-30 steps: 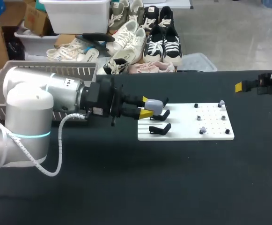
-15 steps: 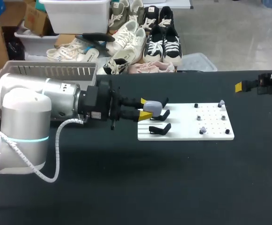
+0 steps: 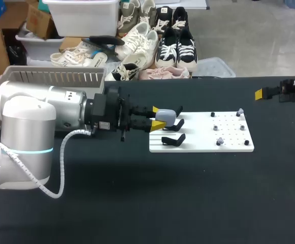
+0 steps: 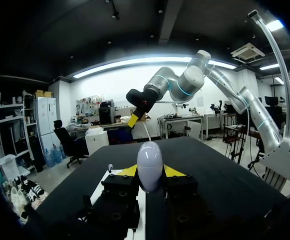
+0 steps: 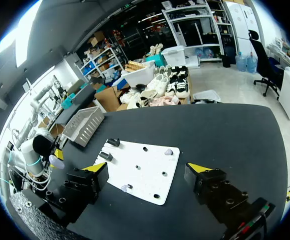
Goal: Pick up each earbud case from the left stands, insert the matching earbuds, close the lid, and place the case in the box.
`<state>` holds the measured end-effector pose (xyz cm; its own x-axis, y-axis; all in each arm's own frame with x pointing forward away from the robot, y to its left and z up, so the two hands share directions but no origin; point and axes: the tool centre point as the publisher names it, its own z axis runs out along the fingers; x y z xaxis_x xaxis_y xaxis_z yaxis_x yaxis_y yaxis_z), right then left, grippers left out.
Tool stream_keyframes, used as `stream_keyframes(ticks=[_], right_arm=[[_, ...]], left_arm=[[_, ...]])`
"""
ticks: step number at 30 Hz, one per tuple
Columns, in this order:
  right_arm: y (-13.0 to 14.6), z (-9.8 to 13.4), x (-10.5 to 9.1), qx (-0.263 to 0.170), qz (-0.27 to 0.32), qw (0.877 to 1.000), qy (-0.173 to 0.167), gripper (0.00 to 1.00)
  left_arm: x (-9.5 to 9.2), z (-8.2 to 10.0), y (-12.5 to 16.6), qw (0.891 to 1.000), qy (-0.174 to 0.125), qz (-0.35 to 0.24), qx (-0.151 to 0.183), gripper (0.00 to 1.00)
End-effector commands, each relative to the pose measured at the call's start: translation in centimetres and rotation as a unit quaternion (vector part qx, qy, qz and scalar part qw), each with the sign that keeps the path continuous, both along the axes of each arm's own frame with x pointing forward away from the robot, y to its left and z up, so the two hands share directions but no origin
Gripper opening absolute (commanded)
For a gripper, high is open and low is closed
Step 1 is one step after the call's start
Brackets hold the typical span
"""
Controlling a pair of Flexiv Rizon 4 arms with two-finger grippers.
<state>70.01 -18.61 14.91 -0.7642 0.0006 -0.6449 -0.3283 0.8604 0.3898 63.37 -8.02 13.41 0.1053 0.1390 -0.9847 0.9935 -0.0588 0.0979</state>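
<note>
Case (image 4: 149, 167): one unit, pale lavender-grey, smooth and egg-shaped, lid closed, no marks visible on it. In the left wrist view it stands upright with its rounded end pointing away from the wrist. My left gripper (image 4: 149, 173) is clamped on it, one yellow tip against each flank and the fingers set narrow.

Location: from above, the case (image 3: 166, 116) sits at the left end of the white board (image 3: 200, 145), at the rearmost of the black stands (image 3: 173, 139). I cannot tell whether it rests on that stand or hangs just clear of it. My left arm comes in level from the left and its gripper (image 3: 158, 118) is at the board's left edge.

Earbuds (image 3: 220, 141): two small pale pieces sit on pegs on the right half of the board, well apart from the case.

Right gripper (image 5: 148, 168): fingers spread wide, nothing between them. It hangs above the table near the right edge, well apart from the board (image 5: 149, 175).
</note>
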Motion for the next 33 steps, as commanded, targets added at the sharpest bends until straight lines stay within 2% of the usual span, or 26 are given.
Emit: stream_keyframes(ticks=[1,4,14,19,26,33], right_arm=[[0.0,0.0,0.1,0.000,0.001,1.000,0.001,1.00],[0.0,0.0,0.1,0.000,0.001,1.000,0.001,1.00],[0.0,0.0,0.1,0.000,0.001,1.000,0.001,1.00],[0.0,0.0,0.1,0.000,0.001,1.000,0.001,1.00],[1.2,0.8,-1.6,0.004,0.028,0.999,-0.016,1.00],[3.7,2.1,-4.2,-0.003,0.068,0.997,-0.042,1.00]], left_arm=[[-0.3,-0.6,-1.4,1.000,-0.002,0.007,-0.020,0.00],[0.0,-0.7,-2.2,0.999,0.002,0.006,-0.035,0.00],[0.5,-1.0,-3.3,0.999,-0.007,-0.007,-0.040,0.00],[0.5,-1.4,-3.7,0.999,-0.001,-0.009,-0.041,0.00],[0.6,-1.7,-3.9,0.999,0.003,-0.011,-0.046,0.00],[0.7,-1.9,-4.2,0.999,0.007,-0.014,-0.052,0.00]])
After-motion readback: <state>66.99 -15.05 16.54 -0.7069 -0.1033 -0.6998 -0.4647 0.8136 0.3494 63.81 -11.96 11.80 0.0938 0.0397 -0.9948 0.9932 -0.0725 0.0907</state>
